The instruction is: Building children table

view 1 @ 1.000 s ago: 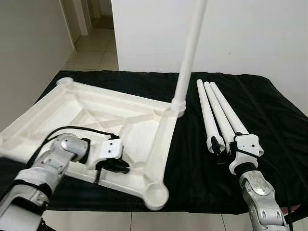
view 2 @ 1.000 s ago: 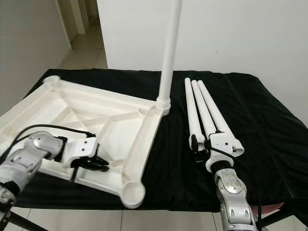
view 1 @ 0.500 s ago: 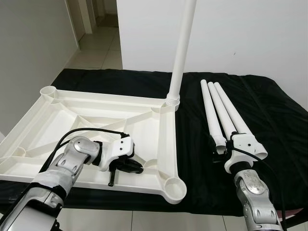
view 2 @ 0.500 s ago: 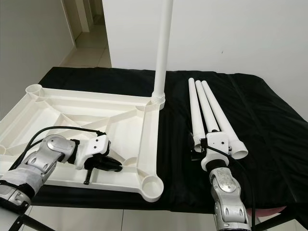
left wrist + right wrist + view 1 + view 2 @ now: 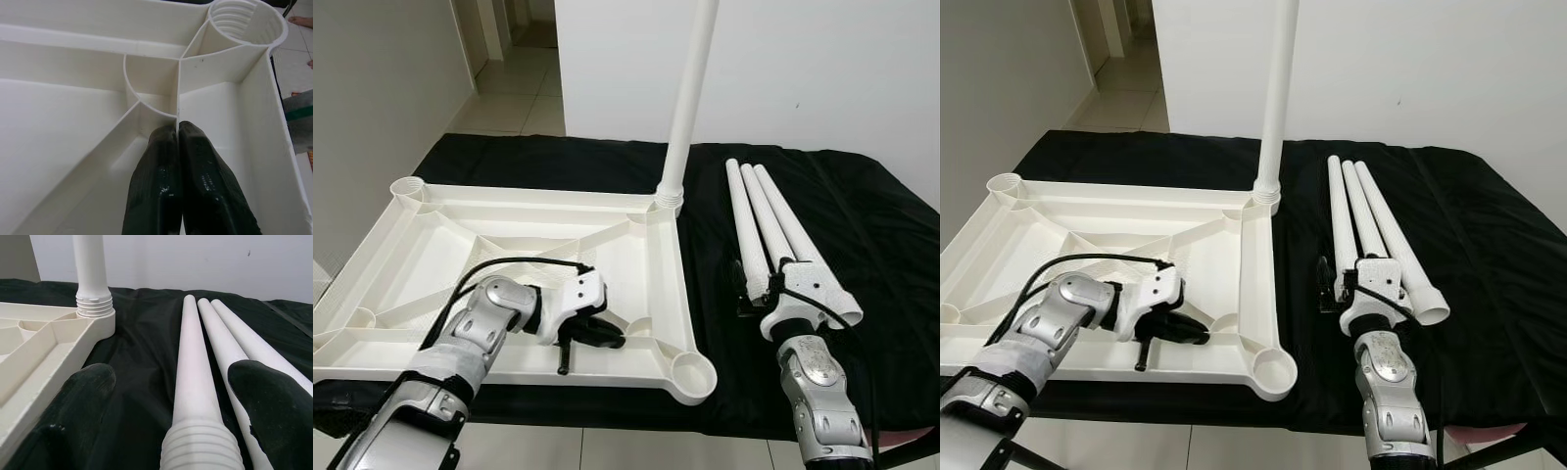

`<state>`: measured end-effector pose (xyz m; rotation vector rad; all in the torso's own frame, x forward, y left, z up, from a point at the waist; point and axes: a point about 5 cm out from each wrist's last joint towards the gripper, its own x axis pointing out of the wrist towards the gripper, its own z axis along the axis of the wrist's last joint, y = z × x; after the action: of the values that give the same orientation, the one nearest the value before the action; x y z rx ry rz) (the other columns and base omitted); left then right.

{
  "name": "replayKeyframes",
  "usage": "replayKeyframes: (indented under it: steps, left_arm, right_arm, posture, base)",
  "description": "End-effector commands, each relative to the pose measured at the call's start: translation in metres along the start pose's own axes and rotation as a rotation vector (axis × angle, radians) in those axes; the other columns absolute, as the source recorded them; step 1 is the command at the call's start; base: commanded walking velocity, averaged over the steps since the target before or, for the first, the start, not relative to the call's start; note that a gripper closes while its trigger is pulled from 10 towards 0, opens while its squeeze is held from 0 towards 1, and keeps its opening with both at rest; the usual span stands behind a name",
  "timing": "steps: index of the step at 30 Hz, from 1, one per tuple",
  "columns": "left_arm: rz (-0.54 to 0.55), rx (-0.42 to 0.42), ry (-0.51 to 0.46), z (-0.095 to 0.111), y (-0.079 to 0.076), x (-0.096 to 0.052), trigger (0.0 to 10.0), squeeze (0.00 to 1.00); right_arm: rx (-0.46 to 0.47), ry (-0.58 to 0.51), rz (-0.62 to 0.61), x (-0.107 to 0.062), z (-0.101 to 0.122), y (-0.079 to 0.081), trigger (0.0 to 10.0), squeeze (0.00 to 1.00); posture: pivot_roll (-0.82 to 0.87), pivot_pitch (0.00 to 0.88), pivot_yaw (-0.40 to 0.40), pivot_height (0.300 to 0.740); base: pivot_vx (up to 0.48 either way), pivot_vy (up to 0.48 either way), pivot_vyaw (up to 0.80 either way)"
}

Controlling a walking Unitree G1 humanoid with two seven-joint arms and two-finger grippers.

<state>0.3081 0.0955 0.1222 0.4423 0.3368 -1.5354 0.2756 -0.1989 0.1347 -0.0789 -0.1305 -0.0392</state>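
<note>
My left claw (image 5: 607, 336) is pinched tight on a thin rib inside the upturned tabletop (image 5: 431, 235), near its front right corner; my fingers (image 5: 195, 176) meet with only that rib between them. My right claw (image 5: 168, 396) is spread wide and holds nothing, one finger on each side of the threaded end of the nearest loose leg (image 5: 749, 235). Three such legs lie side by side, close together, on the black cloth (image 5: 891, 255) just beside the tabletop. A fourth leg (image 5: 690, 98) stands upright, screwed into the far right corner socket. Risks, as I judge them: the rib is thin, so a hard pull from my left could flex it or let it slip, and the tabletop would skid on the cloth. The legs are round and smooth, so a close off centre could roll the nearest one into its neighbours or squeeze it out sideways. A lifted leg swung carelessly could knock the standing one. The front edge of the tabletop sits close to the table's edge, so a push my way might tip it off. Sockets: the front right socket (image 5: 690, 369) and the far left socket (image 5: 408, 185) are empty.
</note>
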Motion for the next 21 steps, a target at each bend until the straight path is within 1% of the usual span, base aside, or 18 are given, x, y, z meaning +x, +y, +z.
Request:
replayKeyframes:
  steps: [1,4,5,6,8,9,10,11,12,13,15,18,19,20,21]
  left_arm:
    - [0.495,-0.037,0.014,0.000,0.022,-0.002,1.8,0.00]
    - [0.509,-0.042,0.024,0.000,0.022,0.000,1.8,0.00]
    - [0.547,-0.037,0.037,0.000,0.024,0.001,2.2,0.00]
    - [0.588,-0.035,0.051,0.001,0.026,0.002,5.7,0.00]
    - [0.588,-0.035,0.051,0.001,0.026,0.002,5.7,0.00]
    - [0.614,-0.033,0.059,0.001,0.028,0.002,5.7,0.00]
    - [0.640,-0.046,0.045,0.005,0.030,0.002,10.0,0.00]
    - [0.660,-0.048,0.030,0.010,0.032,0.001,10.0,0.13]
    - [0.660,-0.048,0.030,0.010,0.032,0.001,10.0,0.13]
    - [0.667,-0.049,0.014,0.013,0.033,0.001,10.0,1.00]
    - [0.662,-0.006,0.001,0.023,0.033,-0.001,10.0,1.00]
    - [0.655,0.005,-0.003,0.027,0.033,-0.002,10.0,1.00]
    - [0.641,0.022,-0.005,0.032,0.031,-0.003,10.0,0.70]
    - [0.625,0.030,-0.020,0.037,0.030,-0.004,10.0,0.17]
    - [0.625,0.030,-0.020,0.037,0.030,-0.004,10.0,0.17]
  right_arm:
    - [0.008,-0.005,-0.024,0.001,-0.001,-0.002,10.0,0.00]
    - [0.010,-0.005,-0.024,0.002,-0.001,-0.001,10.0,0.00]
    - [0.012,-0.006,-0.025,0.002,-0.001,-0.001,10.0,0.00]
    - [0.016,-0.008,-0.026,0.003,-0.001,0.000,10.0,0.00]
    - [0.016,-0.008,-0.026,0.003,-0.001,0.000,10.0,0.00]
    - [0.018,-0.010,-0.026,0.004,-0.001,0.000,10.0,0.00]
    - [0.020,-0.013,-0.026,0.006,0.000,0.001,10.0,0.00]
    - [0.022,-0.015,-0.027,0.007,0.000,0.002,10.0,0.00]
    - [0.022,-0.015,-0.027,0.007,0.000,0.002,10.0,0.00]
    - [0.025,-0.017,-0.027,0.008,0.000,0.002,10.0,0.00]
    - [0.031,-0.021,-0.027,0.010,0.001,0.003,10.0,0.00]
    - [0.034,-0.023,-0.027,0.010,0.001,0.004,10.0,0.00]
    - [0.034,-0.024,-0.027,0.011,0.001,0.004,10.0,0.00]
    - [0.034,-0.025,-0.026,0.011,0.002,0.004,10.0,0.00]
    - [0.034,-0.025,-0.026,0.011,0.002,0.004,10.0,0.00]
  posture:
    - [-0.08,0.000,0.022,0.740]
    - [-0.08,0.000,0.022,0.740]
    - [-0.08,0.000,0.023,0.740]
    - [-0.08,0.000,0.023,0.740]
    - [-0.08,0.000,0.023,0.740]
    - [-0.08,0.000,0.022,0.740]
    - [-0.07,0.000,0.018,0.740]
    - [-0.07,0.000,0.017,0.740]
    - [-0.07,0.000,0.017,0.740]
    - [-0.07,0.000,0.017,0.740]
    - [-0.06,0.000,0.013,0.740]
    - [-0.06,0.000,0.012,0.740]
    - [-0.06,0.000,0.011,0.740]
    - [-0.06,0.000,0.008,0.740]
    - [-0.06,0.000,0.008,0.740]
  base:
    - [0.000,0.000,0.00]
    - [0.000,0.000,0.00]
    - [0.000,0.000,0.00]
    - [0.000,0.000,0.00]
    - [0.000,0.000,0.00]
    - [0.000,0.000,0.00]
    - [0.000,0.000,0.00]
    - [0.000,0.000,0.00]
    - [0.000,0.000,0.00]
    - [0.000,0.000,0.00]
    - [0.000,0.000,0.00]
    - [0.000,0.000,0.00]
    - [0.000,0.000,0.00]
    - [0.000,0.000,0.00]
    - [0.000,0.000,0.00]
